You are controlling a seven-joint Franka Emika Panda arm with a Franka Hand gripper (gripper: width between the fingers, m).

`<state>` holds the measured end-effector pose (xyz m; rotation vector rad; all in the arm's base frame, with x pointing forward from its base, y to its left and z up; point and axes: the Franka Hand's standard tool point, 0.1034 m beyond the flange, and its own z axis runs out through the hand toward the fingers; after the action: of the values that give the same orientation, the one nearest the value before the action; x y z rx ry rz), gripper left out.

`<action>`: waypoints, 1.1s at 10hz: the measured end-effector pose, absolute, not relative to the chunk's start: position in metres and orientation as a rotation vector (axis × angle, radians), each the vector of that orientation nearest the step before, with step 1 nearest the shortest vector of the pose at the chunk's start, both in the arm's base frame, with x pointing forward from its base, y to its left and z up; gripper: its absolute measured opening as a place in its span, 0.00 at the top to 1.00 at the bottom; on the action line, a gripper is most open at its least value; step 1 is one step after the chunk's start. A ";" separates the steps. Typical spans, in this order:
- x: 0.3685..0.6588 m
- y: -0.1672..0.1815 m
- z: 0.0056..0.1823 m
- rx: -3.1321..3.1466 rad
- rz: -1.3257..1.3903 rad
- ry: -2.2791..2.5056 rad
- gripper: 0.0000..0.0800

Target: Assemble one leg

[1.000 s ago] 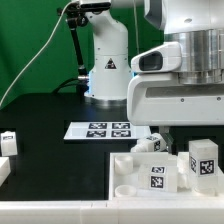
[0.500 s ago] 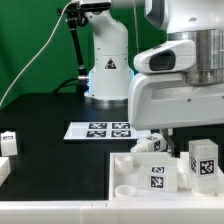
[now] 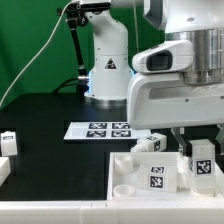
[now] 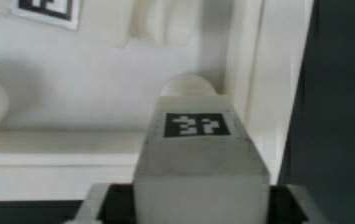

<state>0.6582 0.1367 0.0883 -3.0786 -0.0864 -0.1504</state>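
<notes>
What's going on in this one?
The Panda arm's gripper is down over a small white leg that stands on the large white panel, at the exterior view's right. In the wrist view its fingers sit against both sides of the leg, so it looks gripped. Another tagged leg rests on the panel nearby.

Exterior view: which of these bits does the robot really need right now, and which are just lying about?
In the job:
- the leg, standing between the fingers of the gripper
- the large white panel, probably where the leg goes

Lying about:
- the marker board
- another tagged leg on the panel
- small white pieces at the exterior view's left
</notes>
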 end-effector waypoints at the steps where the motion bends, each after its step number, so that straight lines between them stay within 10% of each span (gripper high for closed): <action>1: 0.658 0.137 0.088 -3.076 -0.149 -0.040 0.64; 11: 0.652 0.148 0.086 -2.558 -0.076 1.595 0.64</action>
<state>0.6521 0.1477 0.0856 -2.5580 1.5946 -0.0764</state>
